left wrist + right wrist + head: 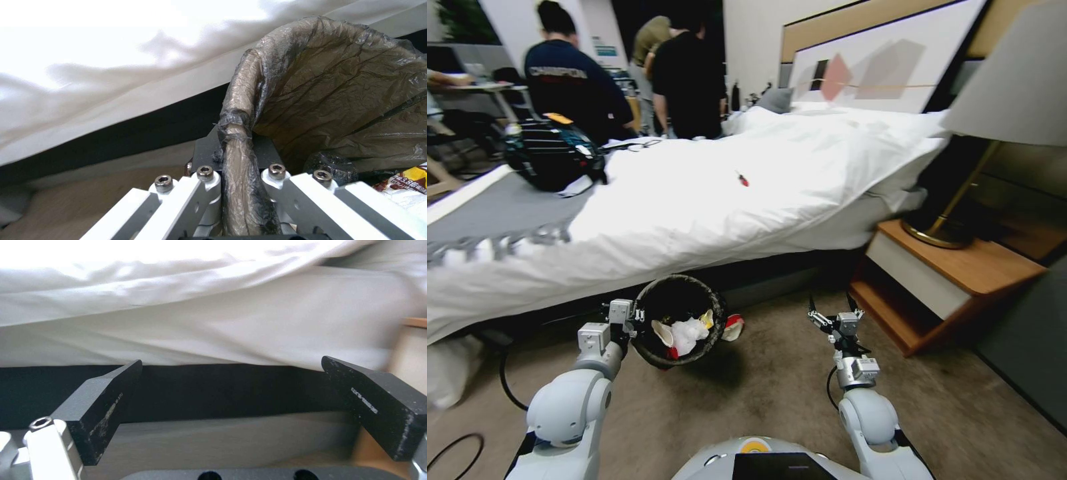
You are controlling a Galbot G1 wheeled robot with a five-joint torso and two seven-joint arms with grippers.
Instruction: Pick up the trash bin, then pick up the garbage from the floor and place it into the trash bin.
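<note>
My left gripper [635,321] is shut on the rim of the trash bin [675,297], a round bin with a dark bag liner, and holds it above the carpet in front of the bed. The left wrist view shows the lined rim [237,156] pinched between the fingers. Garbage lies inside: a white tissue [688,333], a tan piece [662,331] and a yellow wrapper [411,178]. A red-and-white packet [734,327] shows just past the bin's right edge; whether it touches the bin I cannot tell. My right gripper [832,315] hangs open and empty to the right, facing the bed base [231,390].
A bed with a white duvet [760,180] spans the view, with a tiny red object [742,178] and a dark backpack [554,155] on it. A wooden nightstand [954,273] with a lamp stands at the right. A black cable [506,380] lies on the carpet at the left.
</note>
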